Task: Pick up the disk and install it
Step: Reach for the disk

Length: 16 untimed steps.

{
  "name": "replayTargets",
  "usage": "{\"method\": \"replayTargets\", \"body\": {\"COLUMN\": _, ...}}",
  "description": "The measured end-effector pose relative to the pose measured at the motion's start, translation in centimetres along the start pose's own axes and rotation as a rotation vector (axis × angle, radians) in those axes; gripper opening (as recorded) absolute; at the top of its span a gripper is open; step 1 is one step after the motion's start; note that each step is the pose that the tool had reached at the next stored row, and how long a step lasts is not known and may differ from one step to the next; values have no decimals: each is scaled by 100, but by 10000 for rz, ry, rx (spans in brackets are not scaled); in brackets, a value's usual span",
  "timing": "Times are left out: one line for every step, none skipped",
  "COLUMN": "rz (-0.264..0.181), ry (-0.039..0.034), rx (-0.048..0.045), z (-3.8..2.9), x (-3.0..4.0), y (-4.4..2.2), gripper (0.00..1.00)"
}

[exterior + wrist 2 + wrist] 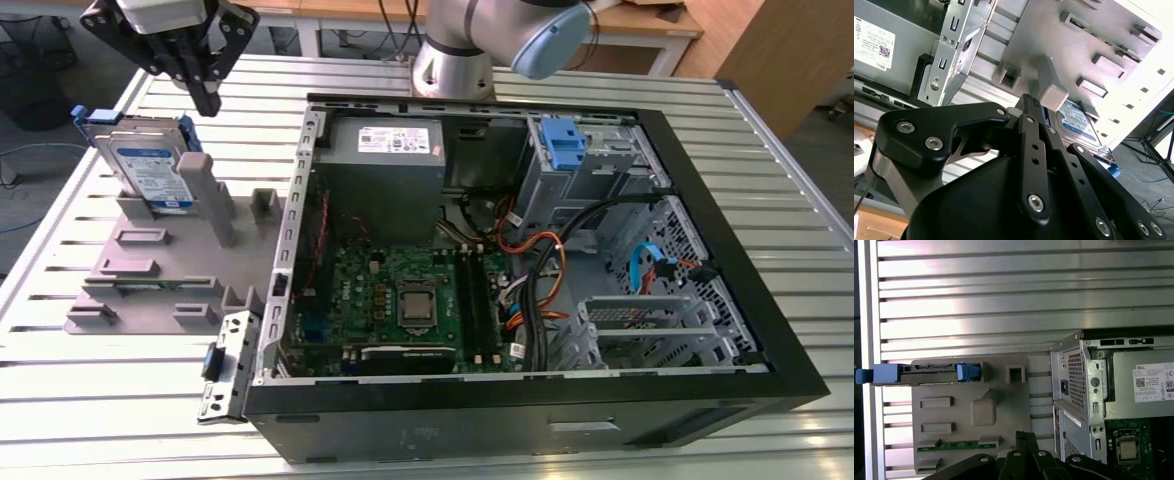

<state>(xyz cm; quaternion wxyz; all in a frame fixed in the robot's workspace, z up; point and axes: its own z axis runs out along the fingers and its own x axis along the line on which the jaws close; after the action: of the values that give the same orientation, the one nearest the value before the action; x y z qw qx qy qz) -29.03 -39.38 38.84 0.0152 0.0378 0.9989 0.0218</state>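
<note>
Disk [144, 165] upright in grey holder [187, 272], upper left; gripper [207, 102] just above, fingers pinched together, empty. Not yet picked up; install remains.

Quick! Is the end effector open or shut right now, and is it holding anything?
End effector: closed, holding nothing. The disk stands upright in the grey holder, not touched.

We find a white label [1154, 382] on the grey power supply box [1119, 390] inside the computer case [534, 405]. It bears a square code [1140, 382] and small print we cannot make out. Outside the case, beside its wall, the disk [140, 150] carries a white-and-blue label [158, 185], its lines likewise unreadable.
</note>
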Motion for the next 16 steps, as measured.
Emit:
{"method": "replayTargets", "body": {"rz": -1, "ry": 0, "rx": 0, "z": 0, "x": 5, "y": -1, "gripper": 11}}
{"method": "replayTargets", "body": {"rz": 0, "ry": 0, "rx": 0, "z": 0, "x": 10, "y": -1, "gripper": 11}}
{"method": "replayTargets", "body": {"rz": -1, "ry": 0, "rx": 0, "z": 0, "x": 15, "y": -1, "gripper": 11}}
{"method": "replayTargets", "body": {"rz": -1, "ry": 0, "rx": 0, "z": -1, "x": 20, "y": -2, "gripper": 11}}
{"method": "replayTargets", "body": {"rz": -1, "ry": 0, "rx": 0, "z": -1, "x": 25, "y": -2, "gripper": 11}}
{"method": "replayTargets", "body": {"rz": -1, "ry": 0, "rx": -1, "z": -1, "x": 29, "y": -2, "gripper": 11}}
{"method": "replayTargets", "body": {"rz": -1, "ry": 1, "rx": 0, "z": -1, "x": 33, "y": -3, "gripper": 11}}
{"method": "replayTargets", "body": {"rz": -1, "ry": 0, "rx": 0, "z": -1, "x": 37, "y": -3, "gripper": 11}}
{"method": "replayTargets", "body": {"rz": 0, "ry": 0, "rx": 0, "z": -1, "x": 40, "y": -3, "gripper": 11}}
{"method": "replayTargets", "body": {"rz": -1, "ry": 0, "rx": 0, "z": -2, "x": 43, "y": -3, "gripper": 11}}
{"method": "replayTargets", "body": {"rz": -1, "ry": 0, "rx": 0, "z": -2, "x": 46, "y": -4, "gripper": 11}}
{"method": "replayTargets", "body": {"rz": -1, "ry": 0, "rx": 0, "z": -2, "x": 50, "y": -4, "gripper": 11}}
{"method": "replayTargets", "body": {"rz": 0, "ry": 0, "rx": 0, "z": -2, "x": 54, "y": -4, "gripper": 11}}
{"method": "replayTargets", "body": {"rz": -1, "ry": 0, "rx": 0, "z": -2, "x": 59, "y": -5, "gripper": 11}}
{"method": "replayTargets", "body": {"rz": 0, "ry": 0, "rx": 0, "z": -2, "x": 64, "y": -5, "gripper": 11}}
{"method": "replayTargets", "body": {"rz": 0, "ry": 0, "rx": 0, "z": -2, "x": 69, "y": -5, "gripper": 11}}
